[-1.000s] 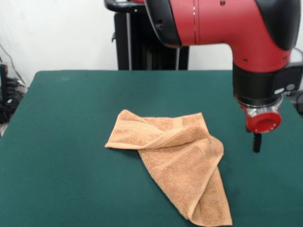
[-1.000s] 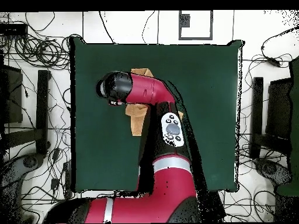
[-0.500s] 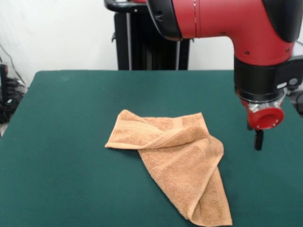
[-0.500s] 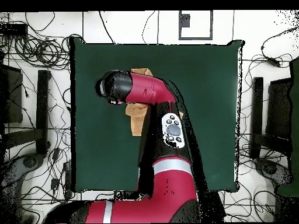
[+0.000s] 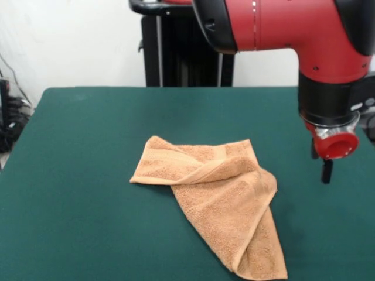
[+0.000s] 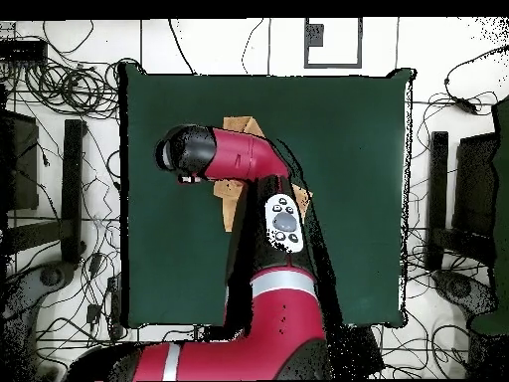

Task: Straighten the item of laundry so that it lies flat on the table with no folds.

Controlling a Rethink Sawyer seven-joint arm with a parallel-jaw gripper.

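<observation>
Front and overhead views of a single-arm robot at a green surface (image 5: 82,129). A tan towel (image 5: 217,199) lies near the middle of the surface in the front view, reaching toward the near edge; it is not flat. One part lies as a band running from the left corner toward the right, and a second, longer part is folded across it and trails down to a point at the near edge, with a raised ridge where the two parts meet and a doubled edge along the right side. In the overhead view only scraps of the towel (image 6: 242,126) show, above and beside the arm (image 6: 244,159), which covers the rest. The hand (image 5: 326,171) hangs to the right of the towel in the front view, apart from the cloth and above the bare surface; only a dark tip shows under the red wrist ring, so whether the hand is open or closed cannot be told, and it holds nothing that can be seen. Judged from this layout, the work stands at the approach to a grasp, with the flattening itself largely undone. The next move would call for bringing the hand over a free corner or the doubled right edge, lowering it to the cloth, pinching one layer only, and drawing it outward so that the fold opens without dragging the whole towel across the surface.
</observation>
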